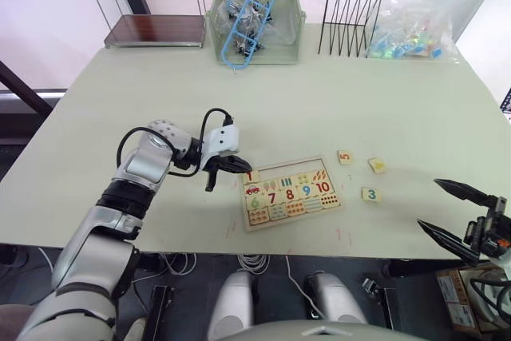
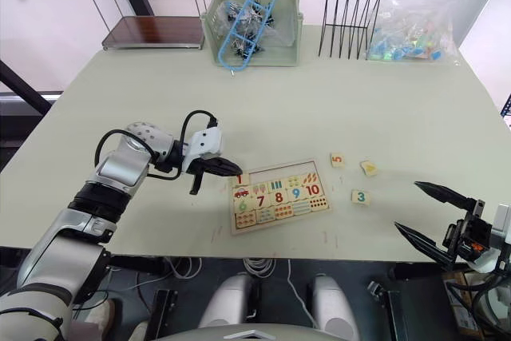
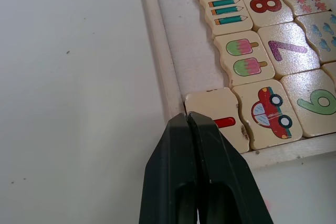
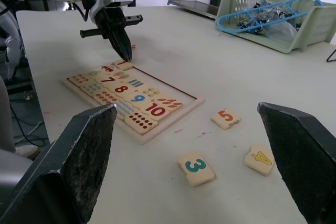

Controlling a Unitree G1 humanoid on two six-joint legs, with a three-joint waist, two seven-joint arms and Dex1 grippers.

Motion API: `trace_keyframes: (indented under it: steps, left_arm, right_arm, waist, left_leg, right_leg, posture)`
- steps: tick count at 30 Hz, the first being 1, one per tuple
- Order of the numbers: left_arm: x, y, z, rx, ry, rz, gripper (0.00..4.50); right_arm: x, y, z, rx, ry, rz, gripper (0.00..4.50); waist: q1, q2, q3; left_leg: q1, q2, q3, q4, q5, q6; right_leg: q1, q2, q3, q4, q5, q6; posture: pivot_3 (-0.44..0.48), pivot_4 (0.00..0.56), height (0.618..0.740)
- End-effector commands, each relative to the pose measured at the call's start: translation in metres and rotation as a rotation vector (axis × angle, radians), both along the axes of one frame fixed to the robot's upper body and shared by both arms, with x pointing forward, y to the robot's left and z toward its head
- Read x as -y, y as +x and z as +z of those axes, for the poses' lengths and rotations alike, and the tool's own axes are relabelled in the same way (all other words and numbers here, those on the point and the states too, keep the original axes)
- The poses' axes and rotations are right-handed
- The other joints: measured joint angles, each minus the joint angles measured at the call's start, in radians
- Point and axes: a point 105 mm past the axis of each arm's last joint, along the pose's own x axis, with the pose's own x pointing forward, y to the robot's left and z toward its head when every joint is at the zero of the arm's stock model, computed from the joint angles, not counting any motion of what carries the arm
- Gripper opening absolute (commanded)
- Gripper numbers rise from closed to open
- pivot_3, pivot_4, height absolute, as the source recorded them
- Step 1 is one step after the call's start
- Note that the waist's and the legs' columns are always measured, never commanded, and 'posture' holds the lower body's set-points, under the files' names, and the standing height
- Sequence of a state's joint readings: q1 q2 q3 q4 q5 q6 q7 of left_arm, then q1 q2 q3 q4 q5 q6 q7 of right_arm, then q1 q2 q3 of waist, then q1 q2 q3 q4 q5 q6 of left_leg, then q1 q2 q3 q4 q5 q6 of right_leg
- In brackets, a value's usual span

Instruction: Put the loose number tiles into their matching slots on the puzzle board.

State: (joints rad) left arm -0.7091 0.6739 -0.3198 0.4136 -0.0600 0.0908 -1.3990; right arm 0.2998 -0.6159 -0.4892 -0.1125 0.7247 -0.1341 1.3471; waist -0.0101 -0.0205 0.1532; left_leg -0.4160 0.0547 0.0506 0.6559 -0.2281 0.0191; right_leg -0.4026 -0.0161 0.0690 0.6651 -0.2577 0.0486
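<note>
Tabletop: left hand [image 3: 188, 121] fingertips pressed together on the 1 tile [image 3: 223, 121].

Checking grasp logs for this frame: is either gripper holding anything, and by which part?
Nothing is held. The left gripper is shut, tips at the 1 tile in the puzzle board; the right gripper is open.

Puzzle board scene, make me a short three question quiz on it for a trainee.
1. True or false: the left gripper is shut, its tips at the 1 tile in a corner of the puzzle board.
2. Which numbered tiles lie loose on the table?
A. 3, 4, 5
B. 6, 7, 8
3. Fill in: the right gripper is ____.

Key: 1 true; 2 A, namely 3, 4 and 5; 3 open.
</note>
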Motion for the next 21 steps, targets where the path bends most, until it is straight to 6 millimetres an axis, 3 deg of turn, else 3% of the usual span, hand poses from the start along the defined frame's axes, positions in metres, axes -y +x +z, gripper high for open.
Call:
trace_keyframes:
  steps: [1,11,21]
  left_arm:
    - [0.000,-0.002,0.001,0.014,0.003,-0.020,0.06]
    - [0.000,-0.004,0.004,0.010,-0.020,-0.015,0.06]
    - [-0.004,-0.003,0.040,0.005,-0.242,0.055,0.06]
  right_arm:
    - [0.005,-0.002,0.010,0.042,-0.014,-0.009,4.50]
    - [0.006,-0.004,0.007,0.037,-0.012,-0.010,4.50]
    - [0.007,-0.006,0.006,0.031,-0.005,-0.018,4.50]
  waist:
    - [0.000,0.000,0.000]
    - [0.000,0.000,0.000]
    - [-0.001,0.000,0.000]
  left_leg:
    - [0.000,0.000,0.000,0.000,0.000,0.000]
    - [0.000,0.000,0.000,0.000,0.000,0.000]
    - [0.000,0.000,0.000,0.000,0.000,0.000]
  right_leg:
    - [0.000,0.000,0.000,0.000,0.000,0.000]
    - [0.000,0.000,0.000,0.000,0.000,0.000]
    - [0.000,0.000,0.000,0.000,0.000,0.000]
  posture:
    - [0.000,0.150,0.740]
    - [0.000,0.150,0.740]
    - [0.000,0.150,0.740]
